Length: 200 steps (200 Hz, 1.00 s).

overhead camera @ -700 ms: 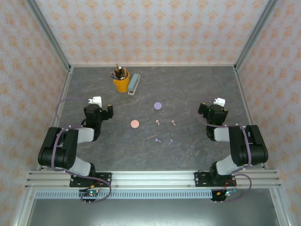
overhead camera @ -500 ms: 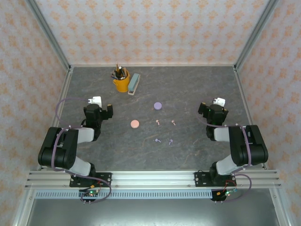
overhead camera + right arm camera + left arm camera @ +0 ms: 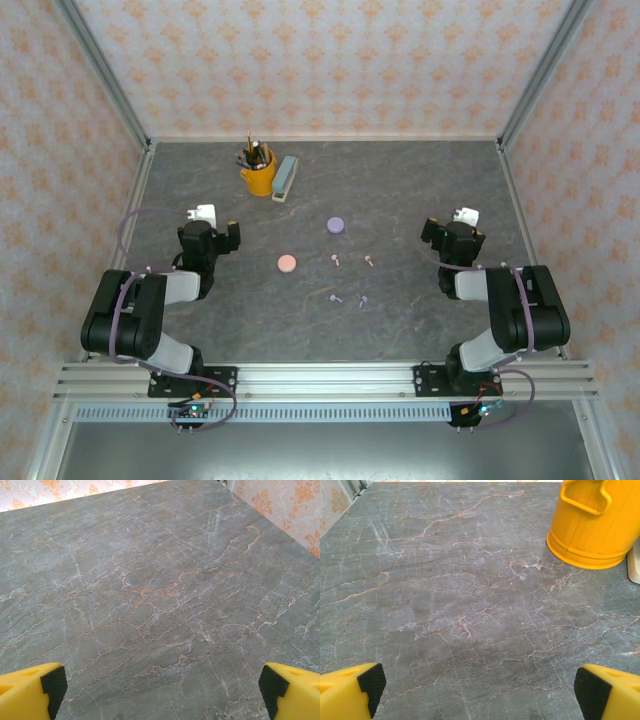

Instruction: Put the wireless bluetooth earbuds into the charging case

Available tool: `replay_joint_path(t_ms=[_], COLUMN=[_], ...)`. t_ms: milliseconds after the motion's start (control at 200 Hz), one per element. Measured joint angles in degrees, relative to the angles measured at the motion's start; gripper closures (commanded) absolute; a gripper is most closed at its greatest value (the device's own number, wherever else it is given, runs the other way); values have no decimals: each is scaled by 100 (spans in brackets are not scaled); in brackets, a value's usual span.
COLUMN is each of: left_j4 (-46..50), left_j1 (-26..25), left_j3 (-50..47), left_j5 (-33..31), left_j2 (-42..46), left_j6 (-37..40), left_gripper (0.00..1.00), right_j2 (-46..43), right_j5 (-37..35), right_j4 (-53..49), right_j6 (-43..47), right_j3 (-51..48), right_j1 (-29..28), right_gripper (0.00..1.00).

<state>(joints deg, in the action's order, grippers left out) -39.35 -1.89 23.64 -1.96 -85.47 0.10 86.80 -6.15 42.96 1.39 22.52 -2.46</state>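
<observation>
Mid-desk lies a pink disc, likely one charging case, with a lilac disc at its 1 o'clock. Two pink earbuds sit at 3 o'clock of the pink disc, and two lilac earbuds at 6 o'clock of those. All are apart from the discs, none inserted.

The earbuds look tiny, light, hard and smooth, apt to skid or flick away. Best pinched gently across the stem or cap from above.

The left arm is folded at the desk's 9 o'clock. The left end effector is low over bare desk, fingers spread wide, holding nothing, with a yellow cup at its 1 o'clock. The right arm mirrors it at 3 o'clock, and the right end effector is also wide open and empty. Both are well apart from the earbuds.
</observation>
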Motion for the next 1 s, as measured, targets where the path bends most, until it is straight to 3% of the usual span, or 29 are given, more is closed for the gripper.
replay_joint_path(t_ms=[225, 315, 480, 651, 756, 1001], left_j4=[151, 1056, 2855, 4483, 5169, 6260], left_j1=[-2, -39, -66, -76, -120, -251], left_j3=[90, 688, 2402, 3517, 3698, 3842], left_j5=[-7, -140, -496, -531, -337, 116], left_j2=[7, 26, 24, 24, 35, 109], left_j6=[0, -26, -575, -1674, -2277, -3200], left_gripper=[0, 0, 0, 1, 1, 1], right_j2=[-210, -789, -1696, -1512, -1128, 249], right_j5=[-76, -232, -503, 278, 748, 1054], right_j4=[-448, -1388, -3309, -4929, -5893, -7672], right_j6=[-22, -190, -1287, -1965, -2223, -2747], right_j3=[118, 538, 2079, 3368, 3823, 5285], right_j1=[0, 2, 2, -57, -542, -2656], right_gripper=[0, 0, 0, 7, 9, 12])
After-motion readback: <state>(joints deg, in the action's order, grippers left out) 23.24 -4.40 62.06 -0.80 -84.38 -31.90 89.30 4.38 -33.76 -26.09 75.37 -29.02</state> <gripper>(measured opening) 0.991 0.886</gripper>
